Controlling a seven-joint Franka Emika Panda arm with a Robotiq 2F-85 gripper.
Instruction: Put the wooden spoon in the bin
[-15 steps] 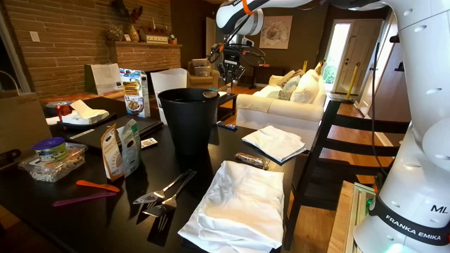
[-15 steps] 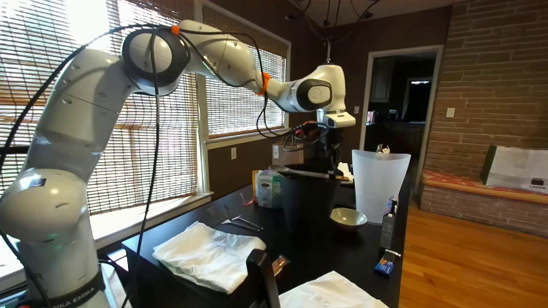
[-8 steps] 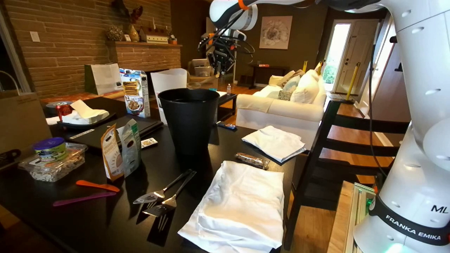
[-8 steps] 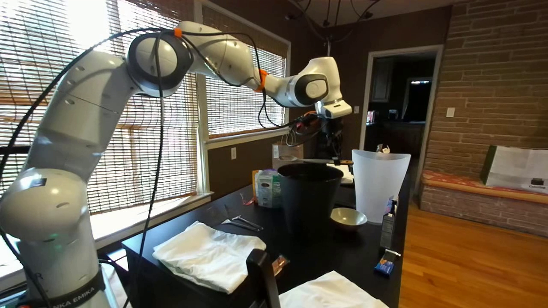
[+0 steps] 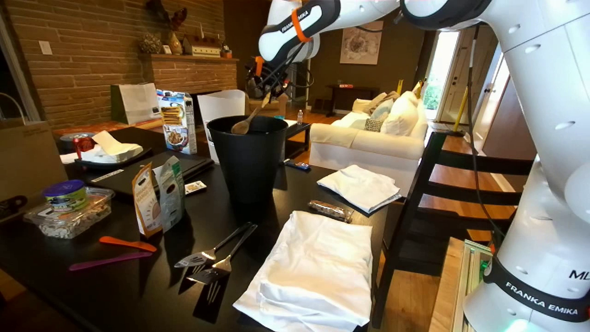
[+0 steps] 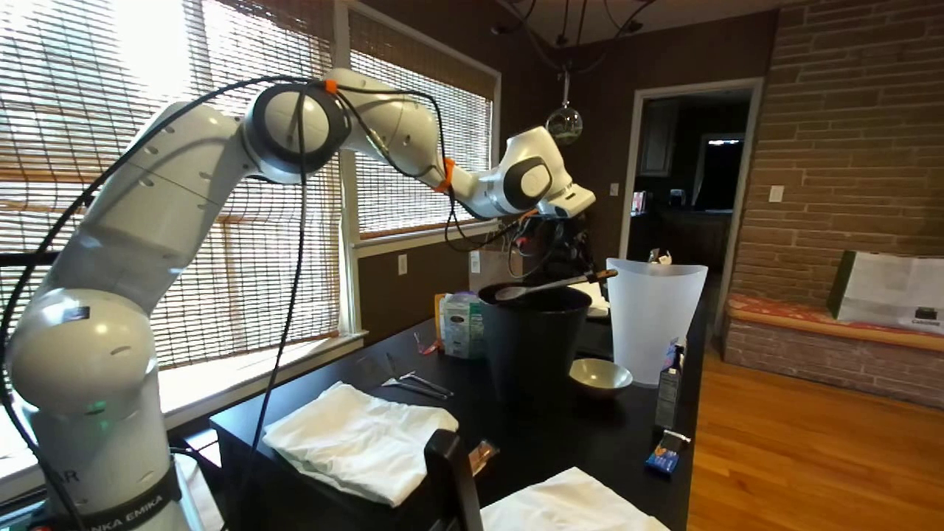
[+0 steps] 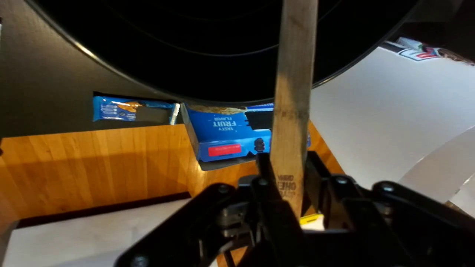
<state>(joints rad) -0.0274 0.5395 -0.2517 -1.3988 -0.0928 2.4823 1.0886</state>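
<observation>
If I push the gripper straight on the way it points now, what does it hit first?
Probably the bin, at its rim: the wooden spoon in the gripper crosses over it and would likely land there. The gripper's line seems to run just outside, toward the blue box, but depth is unclear.

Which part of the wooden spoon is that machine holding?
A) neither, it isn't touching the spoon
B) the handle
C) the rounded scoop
B: in the wrist view the end effector is closed on the handle of the wooden spoon, and both exterior views show the scoop away from that grip, at the mouth of the bin.
</observation>
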